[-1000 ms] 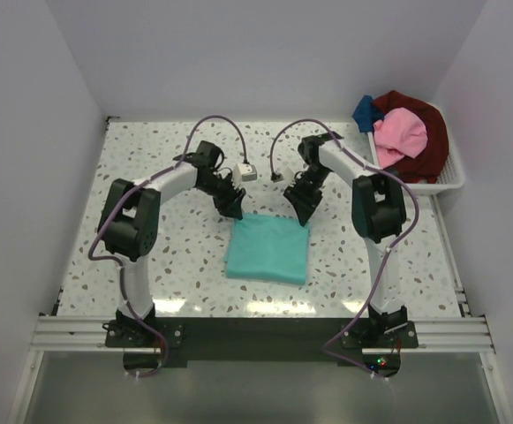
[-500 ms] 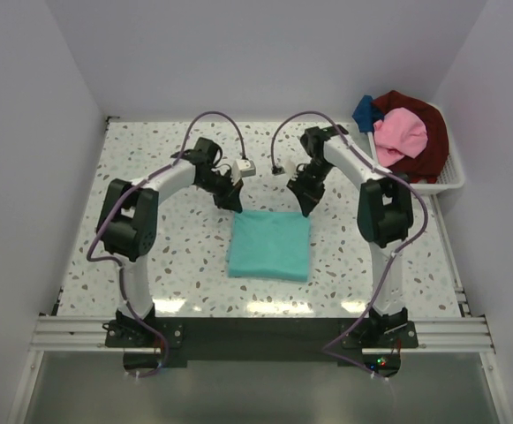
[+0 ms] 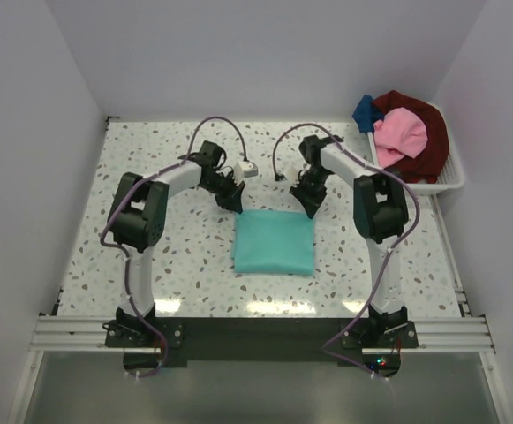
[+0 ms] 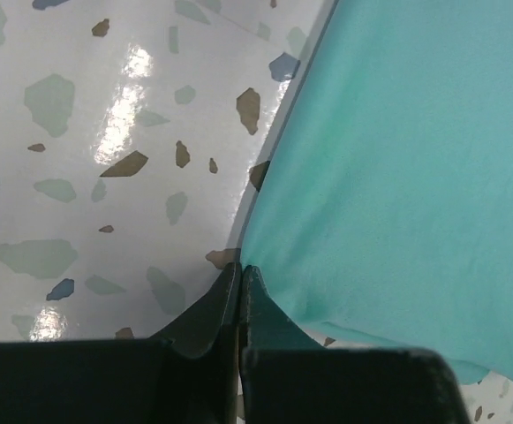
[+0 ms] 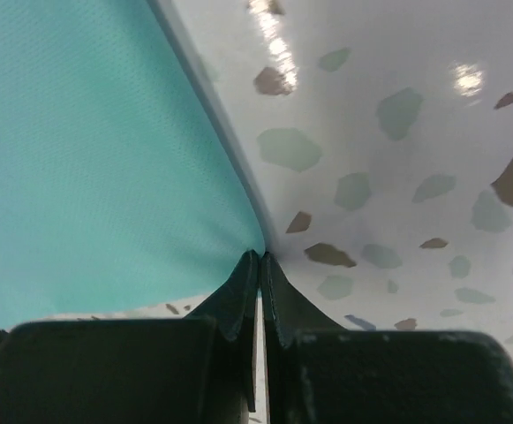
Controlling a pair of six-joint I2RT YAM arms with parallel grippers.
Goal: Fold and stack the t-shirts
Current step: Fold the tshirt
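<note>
A folded teal-green t-shirt (image 3: 274, 242) lies flat on the speckled table between the arms. My left gripper (image 3: 237, 209) is at its far left corner, and in the left wrist view it (image 4: 240, 269) is shut, pinching the teal cloth (image 4: 397, 177) at that corner. My right gripper (image 3: 309, 212) is at the far right corner; in the right wrist view it (image 5: 261, 256) is likewise shut on the edge of the teal fabric (image 5: 97, 159). A pink t-shirt (image 3: 401, 132), a dark red one (image 3: 431, 141) and a blue one (image 3: 365, 112) are heaped at the far right.
A white slatted basket (image 3: 446, 184) holds the heaped shirts against the right wall. White walls close in the table on the left, back and right. Purple cables arch above both arms (image 3: 214, 124).
Both grippers have closed on the teal shirt's far corners. The shirt has shifted slightly away from the bases and squared up.
</note>
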